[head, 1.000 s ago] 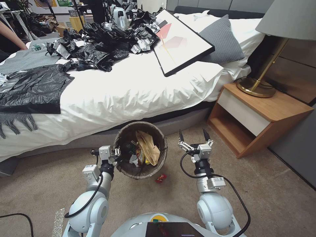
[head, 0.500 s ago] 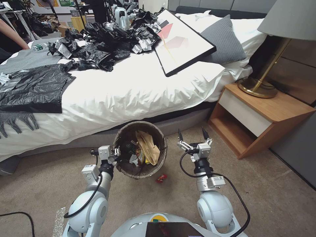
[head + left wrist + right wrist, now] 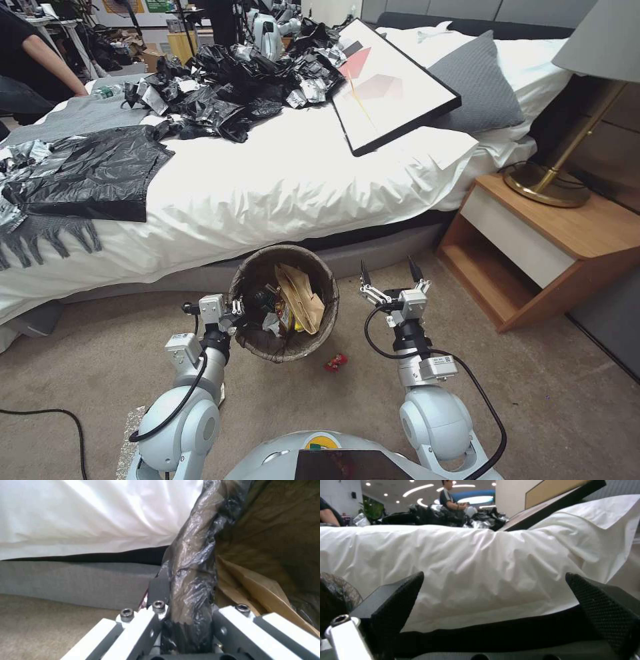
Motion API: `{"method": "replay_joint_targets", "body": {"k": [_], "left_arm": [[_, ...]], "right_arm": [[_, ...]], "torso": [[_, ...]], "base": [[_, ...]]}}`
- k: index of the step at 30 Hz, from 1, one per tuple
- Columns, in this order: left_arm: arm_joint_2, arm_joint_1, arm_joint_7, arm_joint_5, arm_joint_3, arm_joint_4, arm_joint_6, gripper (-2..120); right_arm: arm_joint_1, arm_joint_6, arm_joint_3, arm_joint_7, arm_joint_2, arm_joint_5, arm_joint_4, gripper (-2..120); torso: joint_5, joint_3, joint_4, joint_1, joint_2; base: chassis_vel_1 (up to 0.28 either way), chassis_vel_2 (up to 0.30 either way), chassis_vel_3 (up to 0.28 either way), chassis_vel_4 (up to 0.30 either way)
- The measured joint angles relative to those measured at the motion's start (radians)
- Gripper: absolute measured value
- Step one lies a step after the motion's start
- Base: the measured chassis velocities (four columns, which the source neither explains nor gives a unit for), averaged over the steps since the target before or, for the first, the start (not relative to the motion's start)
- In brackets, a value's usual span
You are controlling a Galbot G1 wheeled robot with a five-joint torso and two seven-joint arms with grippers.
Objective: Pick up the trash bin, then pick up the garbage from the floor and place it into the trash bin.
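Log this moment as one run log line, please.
left end effector: shut on bag-lined round trash bin rim | right end effector: open, empty, beside bin | small red wrapper: on carpet | bin: holds brown paper

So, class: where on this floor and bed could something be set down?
Bare carpet lies right of the right gripper, before the nightstand. The bed's near white edge is free. Crowded: black bags behind, trash bin and red wrapper.

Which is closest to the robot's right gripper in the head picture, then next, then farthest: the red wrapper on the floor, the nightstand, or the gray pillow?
From the right gripper:
1. Red wrapper, on the carpet beside the trash bin.
2. Nightstand, off to its right.
3. Gray pillow, up on the bed.
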Motion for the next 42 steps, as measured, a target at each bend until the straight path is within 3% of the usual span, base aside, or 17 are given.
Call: {"method": "replay_joint_targets", "body": {"k": [42], "left_arm": [[0.005, 0.001, 0.009, -0.005, -0.001, -0.005, -0.007, 2]], "right_arm": [[-0.016, -0.028, 0.01, 0.0, -0.011, 0.01, -0.004, 100]], "torso": [[0.0001, 0.0, 0.0001, 0.0, 0.0]], "base": [[0.012, 0.009, 0.01, 0.012]]}}
